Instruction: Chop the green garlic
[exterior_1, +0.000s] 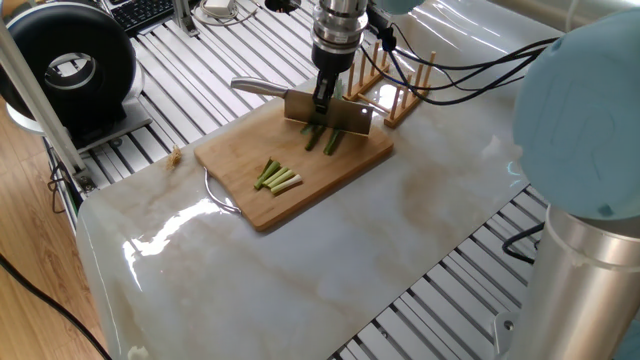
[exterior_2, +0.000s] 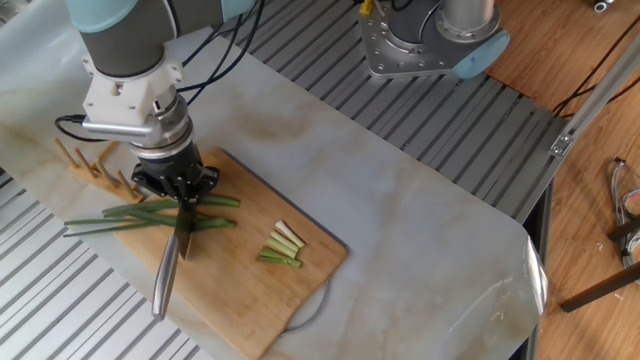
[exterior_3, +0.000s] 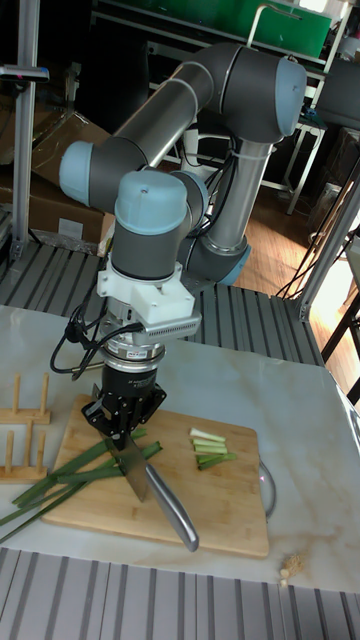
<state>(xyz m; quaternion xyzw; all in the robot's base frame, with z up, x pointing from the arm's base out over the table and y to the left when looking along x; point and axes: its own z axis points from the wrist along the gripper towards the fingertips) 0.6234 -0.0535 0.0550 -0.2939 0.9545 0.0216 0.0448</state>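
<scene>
Long green garlic stalks (exterior_2: 150, 212) lie across the far end of a bamboo cutting board (exterior_2: 250, 300), with their dark leaves hanging off toward the peg rack. My gripper (exterior_2: 185, 192) is shut on a steel knife (exterior_2: 172, 262) and holds its blade (exterior_1: 335, 114) upright over the stalks (exterior_1: 322, 141). A few short pale-green cut pieces (exterior_1: 278, 177) rest near the middle of the board (exterior_1: 240, 160). In the tall view the gripper (exterior_3: 125, 428) holds the knife (exterior_3: 155, 490) across the stalks (exterior_3: 70, 475).
A wooden peg rack (exterior_1: 395, 95) stands just behind the board, close to the gripper. A round black device (exterior_1: 70, 65) sits at the far left on the slatted frame. A small crumb (exterior_1: 176, 154) lies on the marble off the board's corner.
</scene>
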